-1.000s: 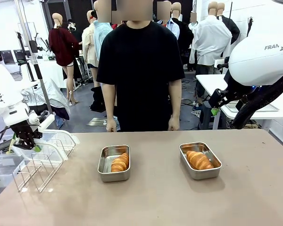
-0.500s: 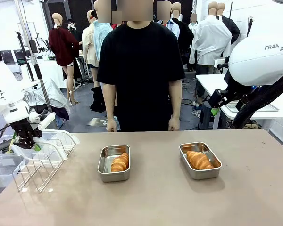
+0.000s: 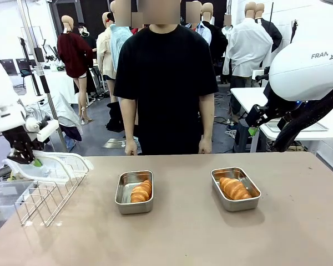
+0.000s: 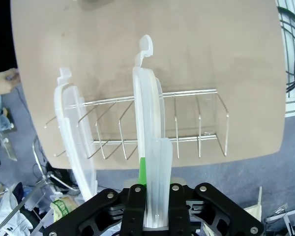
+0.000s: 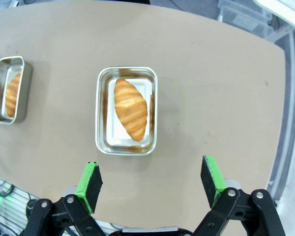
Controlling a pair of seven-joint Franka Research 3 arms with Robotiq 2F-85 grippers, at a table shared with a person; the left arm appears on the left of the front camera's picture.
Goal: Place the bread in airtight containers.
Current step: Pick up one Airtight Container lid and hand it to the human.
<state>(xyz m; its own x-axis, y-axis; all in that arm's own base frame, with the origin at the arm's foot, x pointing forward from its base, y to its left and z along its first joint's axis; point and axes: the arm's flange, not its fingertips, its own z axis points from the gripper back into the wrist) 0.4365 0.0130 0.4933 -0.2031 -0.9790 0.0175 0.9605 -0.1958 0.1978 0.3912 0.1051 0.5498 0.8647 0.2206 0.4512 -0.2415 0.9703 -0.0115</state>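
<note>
Two steel containers stand uncovered on the table, the left one (image 3: 134, 192) and the right one (image 3: 235, 189), each with a croissant inside (image 3: 141, 191) (image 3: 233, 188). At the table's left edge my left gripper (image 3: 25, 152) is shut on a translucent lid (image 3: 44, 166), held above the wire rack (image 3: 47, 195). In the left wrist view the lid (image 4: 150, 118) stands edge-on between the fingers, and a second lid (image 4: 73, 132) leans in the rack (image 4: 196, 125). My right gripper (image 5: 152, 179) hangs open high over the right container (image 5: 126, 110) and its croissant (image 5: 130, 108).
A person (image 3: 165, 83) stands at the far side, hands down at the table's edge. My right arm (image 3: 311, 69) hangs high at the right. Clear plastic bins (image 3: 0, 194) sit beyond the table's left edge. The other container (image 5: 9, 91) lies at the right wrist view's left edge.
My left gripper has risen and drawn slightly left, lifting the lid up out of the wire rack. The right arm, containers and croissants have not moved.
</note>
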